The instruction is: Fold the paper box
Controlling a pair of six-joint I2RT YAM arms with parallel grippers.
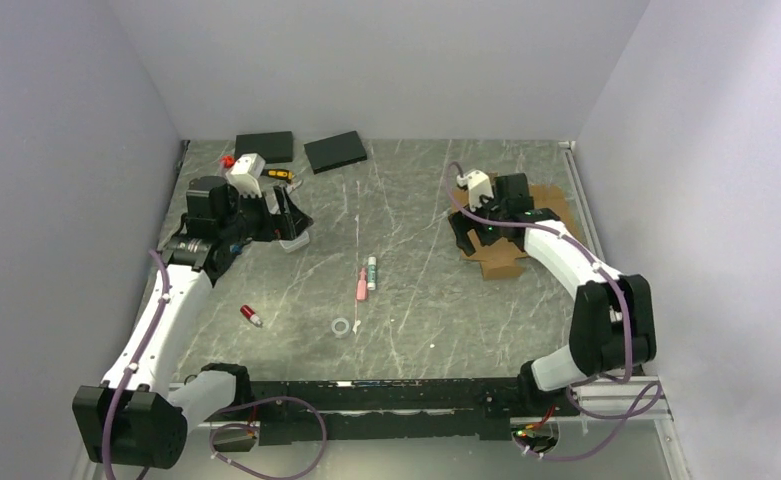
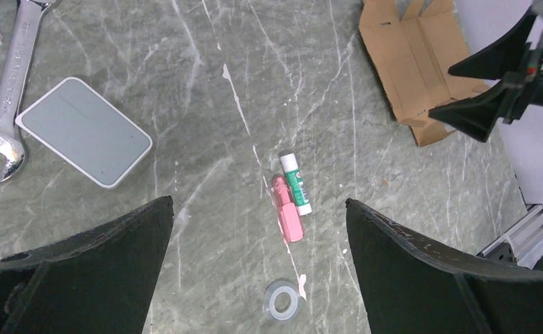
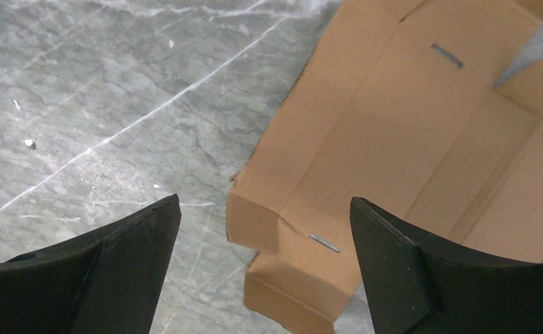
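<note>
- Over the left part of the table, the left gripper (image 2: 258,203) hung with jaws spread wide, nothing between them.
- Just beyond it: a grey pad (image 2: 84,132) and a wrench (image 2: 7,90), lying close together.
- Far edge: two black slabs (image 1: 264,147), apart from each other.
- Near left: a small red cylinder (image 1: 251,316), bare marble all round.
- Centre: a pink marker (image 2: 288,217) and a glue stick (image 2: 296,182) side by side, a tape ring (image 2: 282,300) nearer; open table on both sides.
- Right: the right gripper (image 3: 265,200), jaws wide and grasping nothing, above the left edge of the paper box (image 3: 393,139).
- The box lay unfolded against the right wall, with one corner flap raised.
</note>
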